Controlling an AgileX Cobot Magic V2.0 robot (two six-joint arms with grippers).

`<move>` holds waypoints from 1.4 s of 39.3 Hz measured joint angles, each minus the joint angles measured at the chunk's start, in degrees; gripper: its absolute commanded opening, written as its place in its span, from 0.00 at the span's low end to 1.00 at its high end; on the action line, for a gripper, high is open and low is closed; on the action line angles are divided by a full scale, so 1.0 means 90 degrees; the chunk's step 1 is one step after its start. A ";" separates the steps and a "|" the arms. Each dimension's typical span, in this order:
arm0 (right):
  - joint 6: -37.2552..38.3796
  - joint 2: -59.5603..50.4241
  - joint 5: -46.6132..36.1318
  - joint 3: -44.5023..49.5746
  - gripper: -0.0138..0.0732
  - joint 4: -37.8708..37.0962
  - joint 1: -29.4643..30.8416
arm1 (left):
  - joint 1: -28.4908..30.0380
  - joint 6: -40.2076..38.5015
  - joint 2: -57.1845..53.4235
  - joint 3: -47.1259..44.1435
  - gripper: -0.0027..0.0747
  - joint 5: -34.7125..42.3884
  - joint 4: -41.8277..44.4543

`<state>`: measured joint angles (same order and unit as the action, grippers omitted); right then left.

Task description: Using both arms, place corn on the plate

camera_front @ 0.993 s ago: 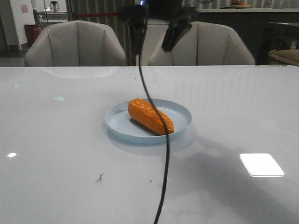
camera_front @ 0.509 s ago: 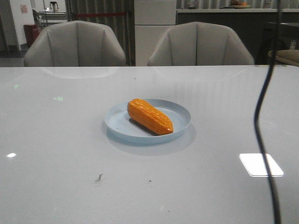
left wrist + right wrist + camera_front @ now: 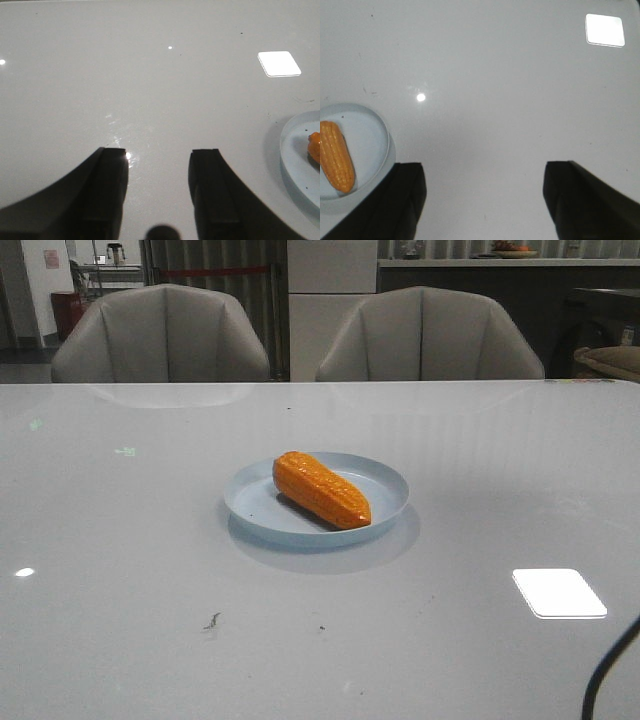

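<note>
The orange corn (image 3: 321, 489) lies on the pale blue plate (image 3: 385, 488) in the middle of the table, its tapered end toward the front right. Neither gripper shows in the front view. In the left wrist view my left gripper (image 3: 160, 157) is open and empty over bare table, with the plate's rim (image 3: 290, 165) and a bit of corn (image 3: 315, 147) at the frame edge. In the right wrist view my right gripper (image 3: 482, 170) is wide open and empty beside the plate (image 3: 375, 132), where the corn (image 3: 337, 155) lies.
Two grey chairs (image 3: 160, 335) stand behind the table's far edge. A bright light reflection (image 3: 558, 592) sits on the glossy tabletop at the front right. A black cable (image 3: 610, 675) hangs at the front right corner.
The arm and cable that hung over the plate swung away to the right and only a bit of the cable still shows in the front view. The corn and plate have not moved.
</note>
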<state>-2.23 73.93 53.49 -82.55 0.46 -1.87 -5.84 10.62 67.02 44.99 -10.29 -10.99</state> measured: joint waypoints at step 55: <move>0.0116 -0.1862 -0.1498 0.3296 0.84 0.0000 0.0000 | 0.0000 0.0003 0.0000 -0.0024 0.16 0.0057 0.0015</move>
<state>-1.18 57.18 40.01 -52.88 0.46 -1.87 -5.84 10.65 67.02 44.77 -9.78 -10.86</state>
